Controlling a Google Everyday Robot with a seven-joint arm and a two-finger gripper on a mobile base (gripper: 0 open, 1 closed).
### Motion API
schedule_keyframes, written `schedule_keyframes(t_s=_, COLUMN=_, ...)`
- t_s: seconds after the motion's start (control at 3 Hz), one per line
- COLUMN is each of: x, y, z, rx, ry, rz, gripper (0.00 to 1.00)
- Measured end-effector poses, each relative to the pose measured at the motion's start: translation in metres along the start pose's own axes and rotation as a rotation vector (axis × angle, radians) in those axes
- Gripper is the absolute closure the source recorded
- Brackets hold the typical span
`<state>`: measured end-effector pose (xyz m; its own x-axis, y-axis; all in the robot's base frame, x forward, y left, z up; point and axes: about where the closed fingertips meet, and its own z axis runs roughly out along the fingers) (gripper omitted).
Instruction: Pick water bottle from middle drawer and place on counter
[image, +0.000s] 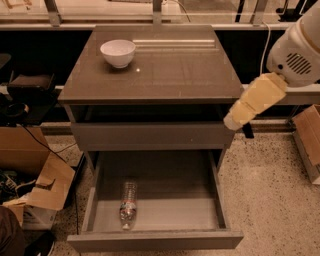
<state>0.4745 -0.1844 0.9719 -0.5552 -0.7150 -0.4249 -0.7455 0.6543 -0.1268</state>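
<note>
The water bottle (127, 205) lies on its side in the open middle drawer (155, 240), left of centre, with its white cap toward the drawer front. The drawer is pulled out at the bottom of the cabinet. The glossy counter (165, 75) tops the cabinet. My arm comes in from the upper right, its cream-coloured segment sloping down to the left. My gripper (234, 122) is at the arm's lower end, beside the cabinet's right edge, just under the counter overhang. It is well above and to the right of the bottle and holds nothing that I can see.
A white bowl (118, 52) stands on the counter's back left. A closed drawer front (150, 136) sits above the open drawer. Open cardboard boxes (37, 187) lie on the floor at left, and another box (307, 140) at right. Speckled floor (270, 200) lies right of the drawer.
</note>
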Motion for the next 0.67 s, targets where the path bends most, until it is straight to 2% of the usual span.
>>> schedule_keyframes(t_s=0.33, x=-0.010, y=0.005, z=0.034, rx=-0.044, ry=0.020, rz=0.110, gripper=0.00)
schedule_keyframes(t_s=0.67, x=-0.022, y=0.014, z=0.069, rx=-0.022, ry=0.075, rz=0.176, gripper=0.00)
